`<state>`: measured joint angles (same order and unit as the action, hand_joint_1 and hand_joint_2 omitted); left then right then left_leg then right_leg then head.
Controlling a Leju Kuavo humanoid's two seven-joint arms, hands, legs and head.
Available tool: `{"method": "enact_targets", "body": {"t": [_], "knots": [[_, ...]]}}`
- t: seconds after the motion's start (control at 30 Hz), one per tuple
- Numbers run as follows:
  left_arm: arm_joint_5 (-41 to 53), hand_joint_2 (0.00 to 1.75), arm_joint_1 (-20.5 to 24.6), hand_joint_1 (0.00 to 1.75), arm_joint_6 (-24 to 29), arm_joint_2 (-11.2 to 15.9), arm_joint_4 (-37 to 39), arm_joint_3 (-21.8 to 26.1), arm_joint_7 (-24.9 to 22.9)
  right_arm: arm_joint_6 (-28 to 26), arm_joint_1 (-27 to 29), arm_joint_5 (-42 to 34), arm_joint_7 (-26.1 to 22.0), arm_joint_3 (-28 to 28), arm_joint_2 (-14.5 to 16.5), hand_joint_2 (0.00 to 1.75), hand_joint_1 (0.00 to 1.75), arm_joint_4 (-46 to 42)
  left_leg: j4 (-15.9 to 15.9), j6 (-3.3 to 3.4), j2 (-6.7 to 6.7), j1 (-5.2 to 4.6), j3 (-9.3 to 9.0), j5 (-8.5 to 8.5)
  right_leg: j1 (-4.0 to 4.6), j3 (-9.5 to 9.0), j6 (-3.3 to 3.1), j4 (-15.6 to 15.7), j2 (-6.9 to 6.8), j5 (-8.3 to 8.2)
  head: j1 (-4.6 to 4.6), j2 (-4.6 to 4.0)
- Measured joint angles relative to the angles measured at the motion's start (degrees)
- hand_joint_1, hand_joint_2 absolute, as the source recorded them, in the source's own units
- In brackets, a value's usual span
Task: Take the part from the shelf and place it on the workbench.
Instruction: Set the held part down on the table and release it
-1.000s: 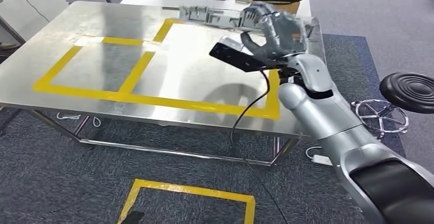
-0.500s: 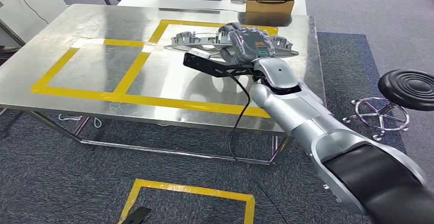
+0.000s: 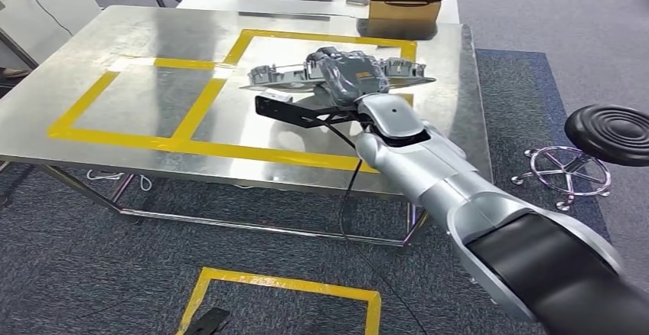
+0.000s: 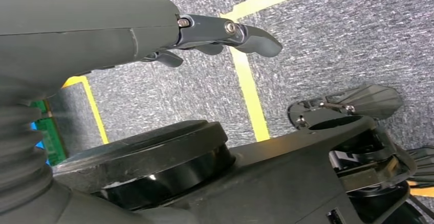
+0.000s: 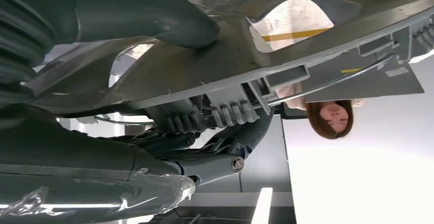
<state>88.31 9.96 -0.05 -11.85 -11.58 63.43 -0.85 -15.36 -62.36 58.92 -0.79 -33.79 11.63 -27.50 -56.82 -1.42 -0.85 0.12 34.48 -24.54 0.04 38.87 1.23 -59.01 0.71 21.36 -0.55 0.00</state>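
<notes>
Desk [image 3: 138,113]: bare steel, yellow tape grid, grey carpet around. Right hand [image 3: 348,75] fingers [image 5: 153,14] clamp part [image 3: 275,79] above it. Left hand [image 4: 102,24] fingers spread, holding nothing.

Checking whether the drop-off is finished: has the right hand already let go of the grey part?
No: in the head view the right hand grips the grey part over the workbench.

Your right arm [image 3: 459,190] reaches forward and inward, silver forearm rising from the lower right, wrist bent. Your right hand [image 3: 348,75] grips the grey part [image 3: 398,71] from above; in the right wrist view the thumb [image 5: 148,14] lies on one face and the fingers [image 5: 204,165] curl under the other. Your left hand [image 4: 225,35] hangs over the floor, fingers slightly curled and holding nothing.
</notes>
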Motion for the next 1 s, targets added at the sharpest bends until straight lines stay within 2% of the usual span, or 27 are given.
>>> {"method": "enact_targets", "body": {"t": [0.23, 0.47, 0.67, 1.0], "knots": [[0.24, 1.75, 0.0, 0.0, -0.1, 0.01, 0.0, -0.02, 0.01, 0.34, -1.18, 1.09, 1.57, -0.62, 0.14, 1.75, 1.75, 1.2, 0.0, 0.0, 0.01, 0.0, 0.0, 0.0, 0.0, 0.01, 0.0, 0.02, 0.0, 0.0, 0.01, 0.0], [1.08, 1.75, 0.0, 0.0, -0.58, 0.02, 0.0, -0.11, -0.3, 0.45, -4.7, 4.64, 4.21, -0.79, -0.4, 1.75, 1.75, 3.42, -0.01, 0.01, 0.02, -0.01, 0.02, 0.02, 0.0, 0.02, 0.04, 0.06, 0.02, -0.06, 0.01, 0.0], [1.13, 1.75, 0.06, 0.0, -0.64, 0.0, 0.0, -0.13, -0.34, 0.51, -5.63, 6.55, 3.96, -1.25, -0.53, 1.75, 1.75, 4.54, -0.01, 0.02, 0.03, -0.01, 0.03, 0.02, 0.0, 0.03, 0.04, 0.07, 0.06, -0.06, 0.01, 0.0], [1.13, 1.75, 0.06, 0.0, -0.78, -0.14, 0.02, -0.13, -0.33, 1.37, -5.48, 9.15, 3.78, -3.9, 1.43, 1.75, 1.75, 4.97, -0.01, 0.02, 0.04, 0.0, 0.08, 0.01, 0.01, 0.06, 0.04, 0.07, 0.03, -0.04, 0.01, 0.0]]}}
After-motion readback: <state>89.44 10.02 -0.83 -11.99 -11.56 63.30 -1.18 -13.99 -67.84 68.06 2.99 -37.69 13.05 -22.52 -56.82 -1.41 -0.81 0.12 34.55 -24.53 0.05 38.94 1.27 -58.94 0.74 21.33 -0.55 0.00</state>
